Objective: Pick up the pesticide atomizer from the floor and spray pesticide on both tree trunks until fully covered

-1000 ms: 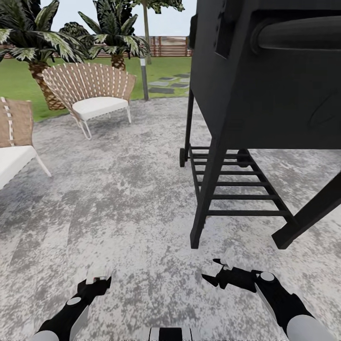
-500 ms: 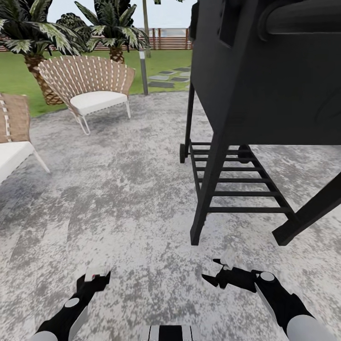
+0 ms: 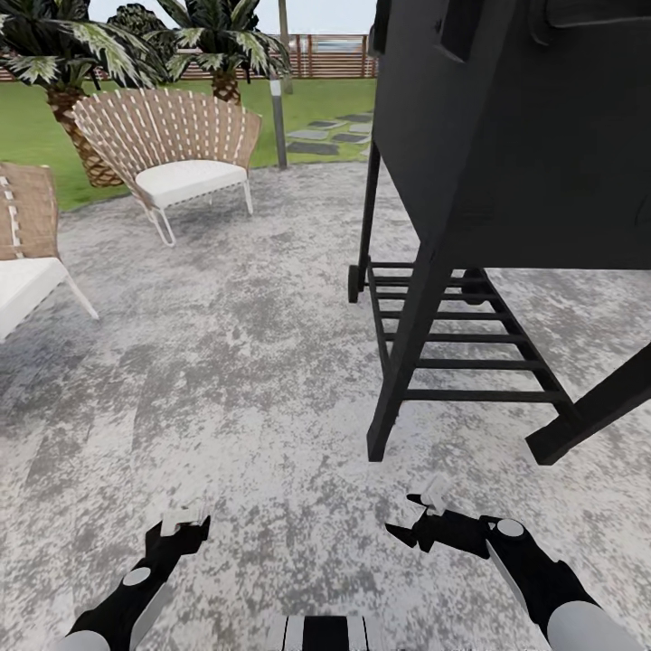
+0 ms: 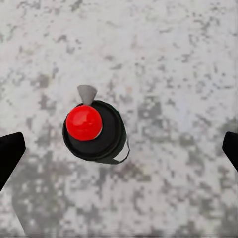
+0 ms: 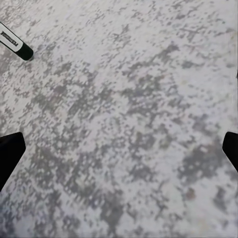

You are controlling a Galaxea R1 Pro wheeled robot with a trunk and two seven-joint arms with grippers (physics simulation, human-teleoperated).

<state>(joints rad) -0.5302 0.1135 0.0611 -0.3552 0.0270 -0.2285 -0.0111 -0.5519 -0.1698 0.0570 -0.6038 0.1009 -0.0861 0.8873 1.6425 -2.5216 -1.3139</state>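
Observation:
A black can with a red cap and a small grey nozzle, the pesticide atomizer (image 4: 95,131), stands on the speckled grey patio in the left wrist view. My left gripper (image 4: 119,151) hangs open straight above it, one fingertip on each side, not touching it. In the head view the left gripper (image 3: 179,527) is low at the left and the right gripper (image 3: 407,517) low at the right, open over bare paving. Far off, a thin pale tree trunk (image 3: 284,36) rises by the lawn (image 3: 316,98) and the slat fence (image 3: 330,56).
A big black grill on legs (image 3: 506,163) with a slatted shelf (image 3: 461,339) stands close at the right. Two wicker chairs (image 3: 176,154) (image 3: 23,262) sit at the left, palms (image 3: 63,63) behind them. A grey post (image 3: 277,122) and stepping stones (image 3: 312,145) edge the patio.
The whole picture has slid upward a little, so the camera has moved. Both grippers hold nearly the same places low in the view, still open.

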